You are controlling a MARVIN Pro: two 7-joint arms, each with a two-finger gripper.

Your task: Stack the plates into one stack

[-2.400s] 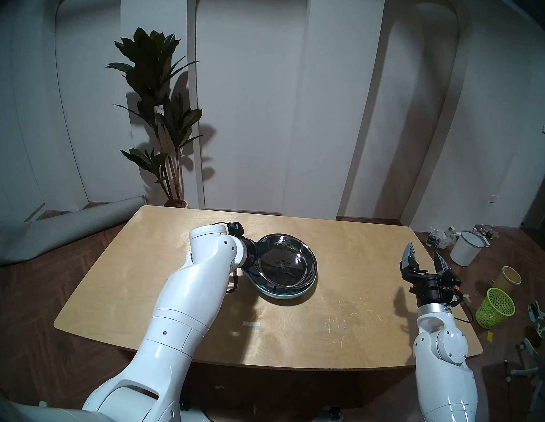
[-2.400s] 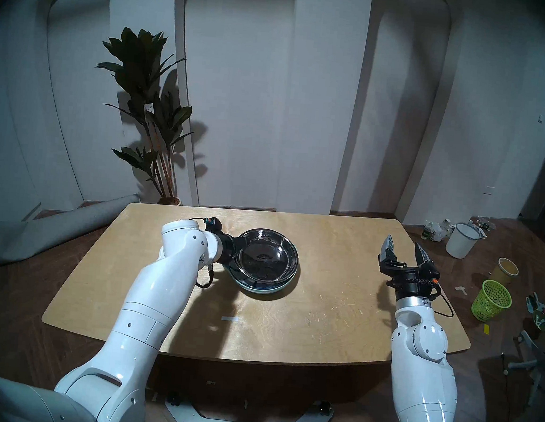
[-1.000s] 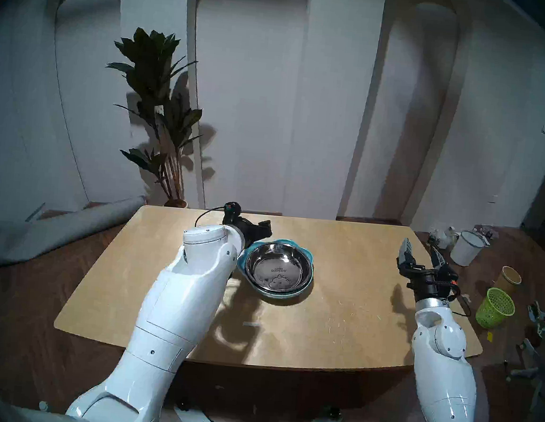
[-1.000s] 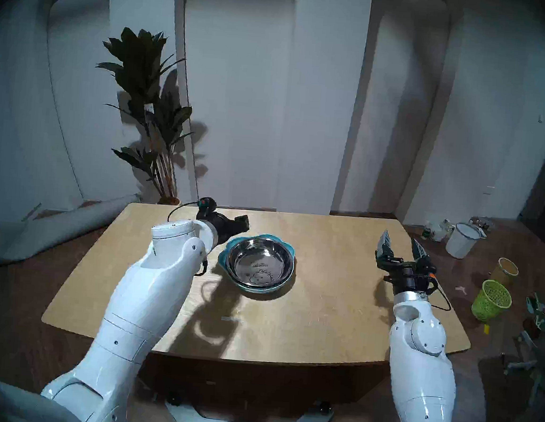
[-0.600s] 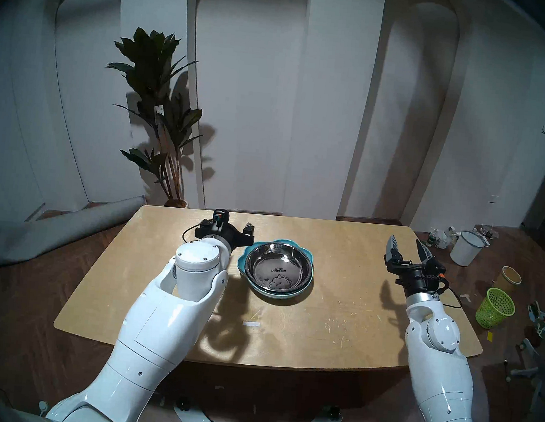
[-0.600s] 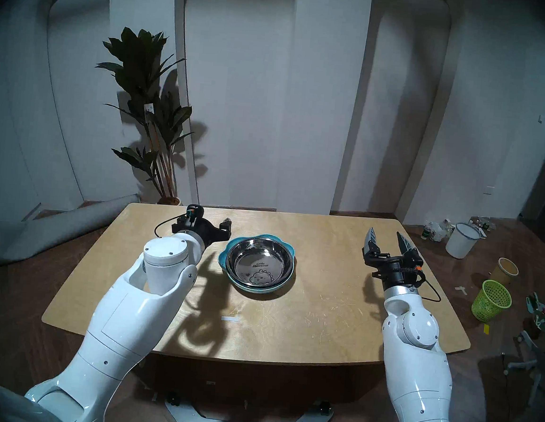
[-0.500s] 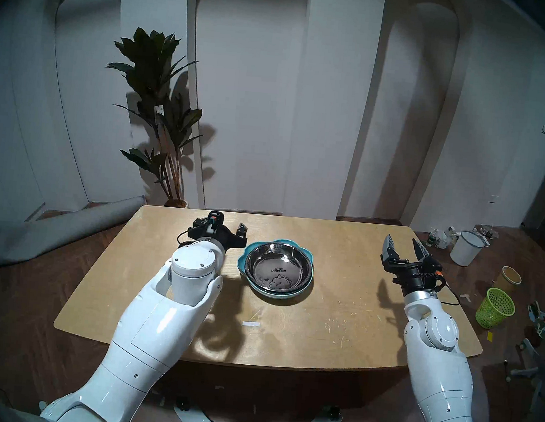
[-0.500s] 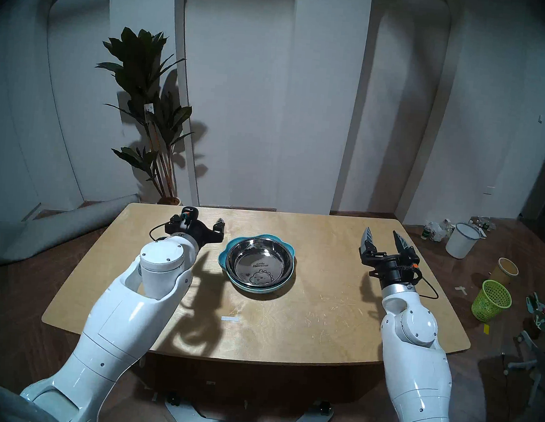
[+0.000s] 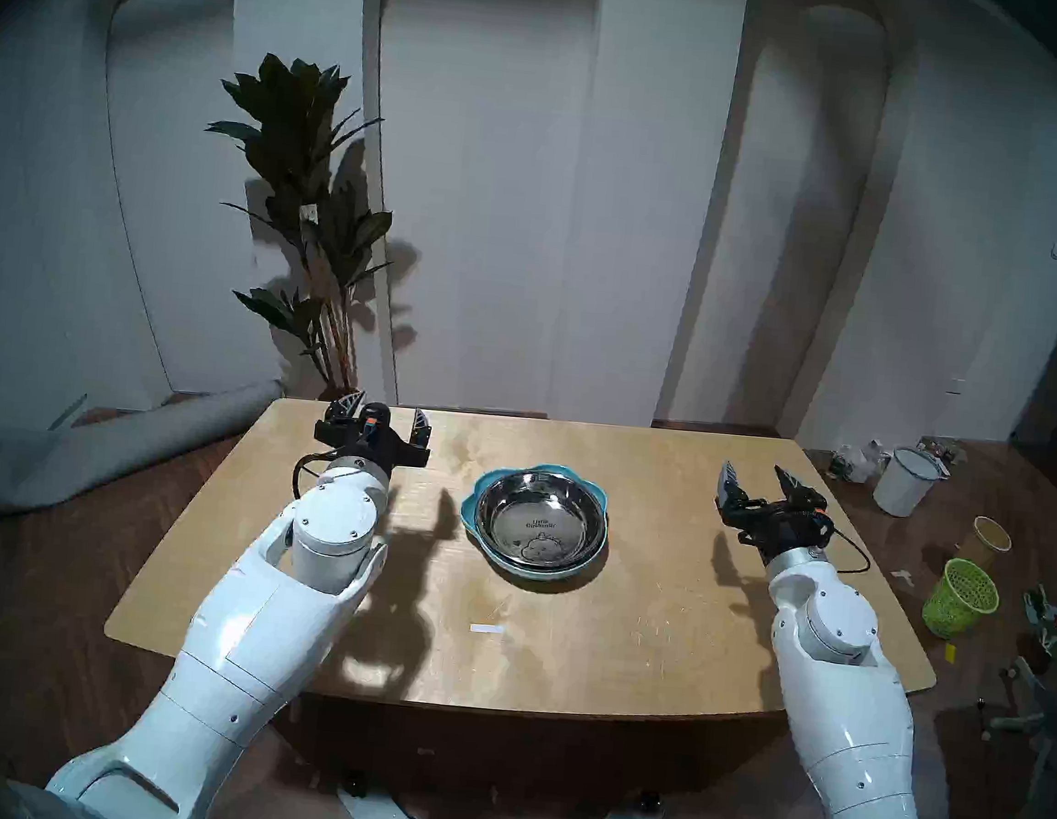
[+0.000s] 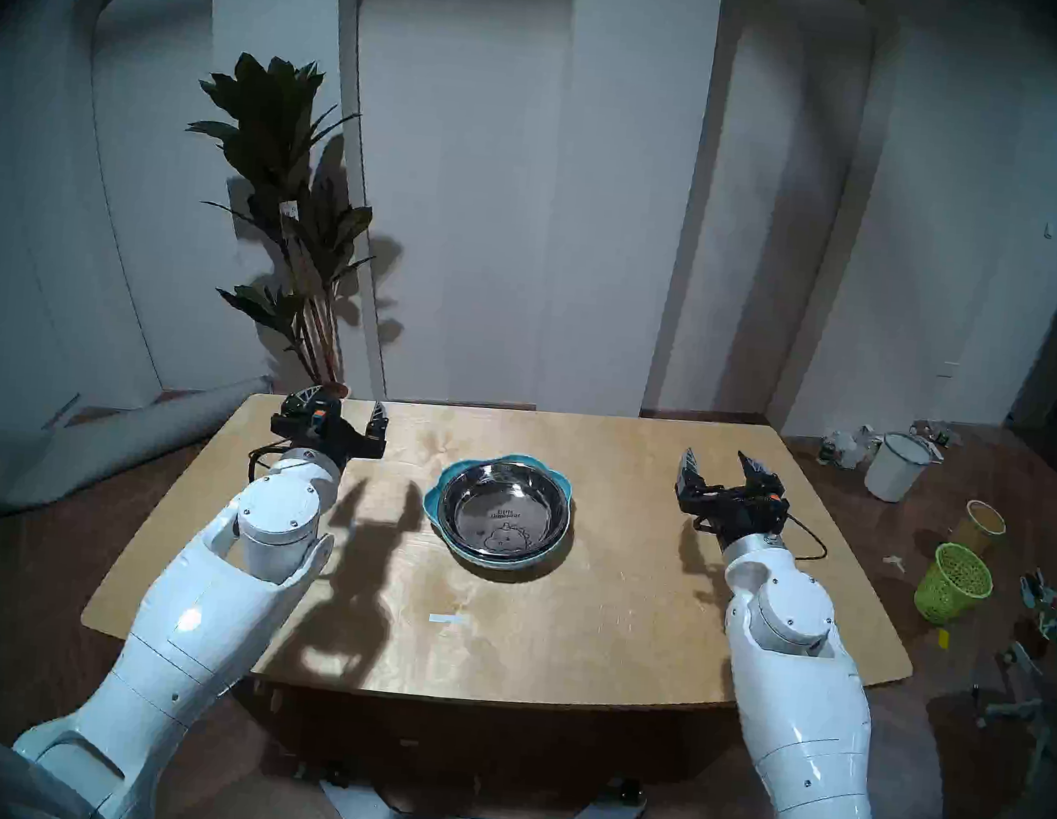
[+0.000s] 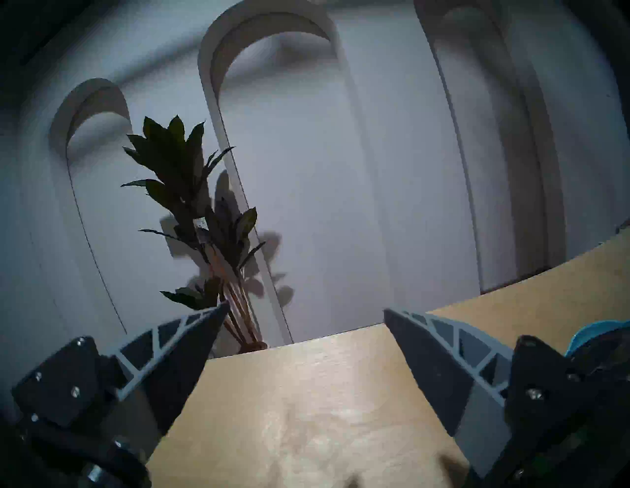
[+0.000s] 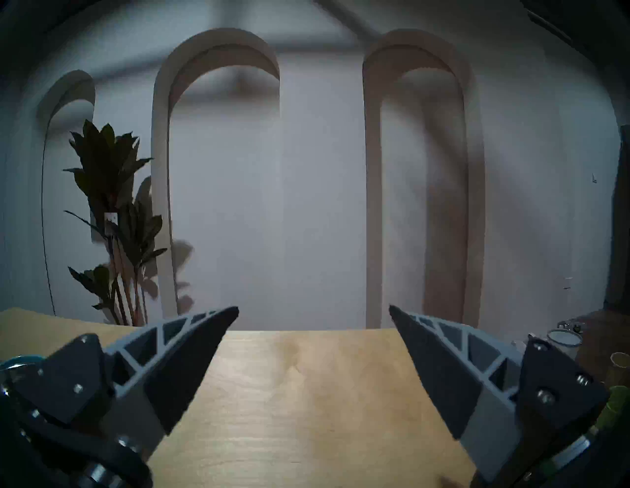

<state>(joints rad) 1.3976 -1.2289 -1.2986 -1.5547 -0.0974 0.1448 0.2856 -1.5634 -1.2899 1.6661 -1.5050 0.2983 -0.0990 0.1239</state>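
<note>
Writing: the steel plate [image 9: 540,523] has "Little Dinosaur" and a small cartoon dinosaur printed inside it; the words look blurry.
Stack: the steel plate sits on top, in the blue plate [image 9: 471,508]. Under them a pale rim [image 9: 537,571] peeks out at the front; its pattern cannot be seen.
Place: the stack sits near the middle of the table [image 9: 651,652], a bit toward the back.
Left gripper [image 9: 385,420]: wide open, holding nothing, up near the back left corner, well apart from the stack.
Right gripper [image 9: 757,478]: wide open, holding nothing, on the right side, well apart from the stack.
Between: the stack lies between the two grippers, touching neither.
</note>
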